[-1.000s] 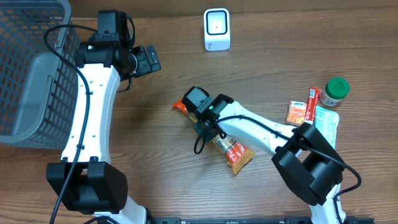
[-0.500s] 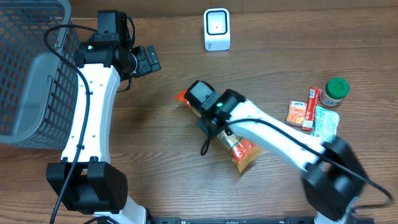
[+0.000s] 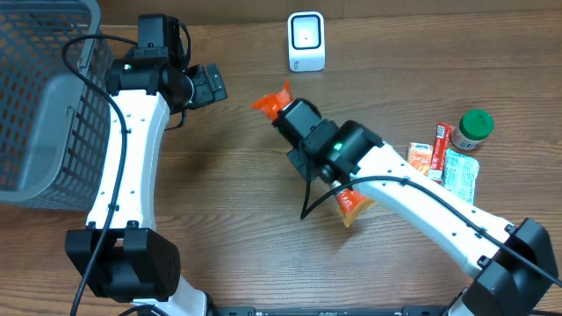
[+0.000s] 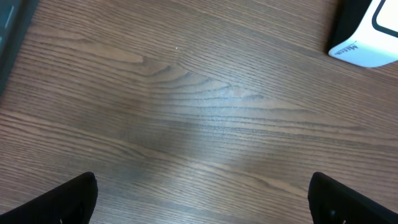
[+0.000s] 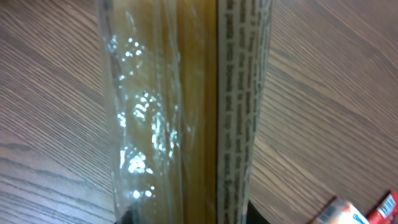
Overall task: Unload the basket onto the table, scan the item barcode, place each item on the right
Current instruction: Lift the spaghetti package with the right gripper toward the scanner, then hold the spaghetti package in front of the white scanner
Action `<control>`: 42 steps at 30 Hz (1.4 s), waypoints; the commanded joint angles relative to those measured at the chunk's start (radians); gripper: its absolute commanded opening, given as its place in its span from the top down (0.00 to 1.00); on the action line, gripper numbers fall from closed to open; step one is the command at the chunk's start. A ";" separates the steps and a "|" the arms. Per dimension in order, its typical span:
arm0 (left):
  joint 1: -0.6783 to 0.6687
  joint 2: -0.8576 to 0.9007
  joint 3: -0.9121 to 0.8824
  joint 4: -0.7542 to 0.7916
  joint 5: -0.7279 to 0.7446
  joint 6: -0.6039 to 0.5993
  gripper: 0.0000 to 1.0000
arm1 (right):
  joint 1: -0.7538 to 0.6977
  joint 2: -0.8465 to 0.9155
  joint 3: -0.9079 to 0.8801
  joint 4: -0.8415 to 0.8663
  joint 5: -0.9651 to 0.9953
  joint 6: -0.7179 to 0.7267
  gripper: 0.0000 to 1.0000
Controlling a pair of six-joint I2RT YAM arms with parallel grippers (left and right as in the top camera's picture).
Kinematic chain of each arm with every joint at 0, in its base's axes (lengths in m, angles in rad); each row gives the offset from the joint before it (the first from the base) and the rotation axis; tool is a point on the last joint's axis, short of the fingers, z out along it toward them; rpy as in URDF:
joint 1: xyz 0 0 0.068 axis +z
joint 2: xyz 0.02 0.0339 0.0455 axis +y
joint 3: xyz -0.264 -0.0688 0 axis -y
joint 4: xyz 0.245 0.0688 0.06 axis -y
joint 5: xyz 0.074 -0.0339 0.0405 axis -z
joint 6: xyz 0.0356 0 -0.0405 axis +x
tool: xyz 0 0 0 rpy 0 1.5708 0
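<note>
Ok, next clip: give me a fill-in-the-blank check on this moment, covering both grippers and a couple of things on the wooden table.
1. The right gripper is shut on a long clear packet whose two ends are ___.
2. The left gripper hangs over bare wood with its jaws ___.
3. The small jar near the right edge of the wooden table has a ___ lid.
4. The grey mesh basket sits on the ___ side, next to the left arm.

Missing words: orange; open; green; left.

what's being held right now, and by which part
The right gripper holds the long, orange-ended snack packet around its middle, both ends sticking out. The left gripper is open and holds nothing.
</note>
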 commanded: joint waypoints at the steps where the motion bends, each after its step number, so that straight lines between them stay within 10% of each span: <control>1: -0.002 0.008 0.004 0.002 -0.008 0.011 0.01 | -0.102 -0.029 0.159 -0.027 -0.097 -0.002 0.97; 9: -0.002 0.008 0.003 0.002 -0.009 0.011 0.00 | -0.282 0.106 0.600 -0.313 -0.209 -0.106 0.97; 16: -0.002 0.008 0.003 0.002 -0.008 0.011 0.00 | -0.294 0.223 0.738 -0.230 -0.167 -0.283 0.97; 42: -0.002 0.008 0.003 0.002 -0.009 0.011 0.00 | -0.214 0.694 0.736 0.935 0.284 -1.228 0.97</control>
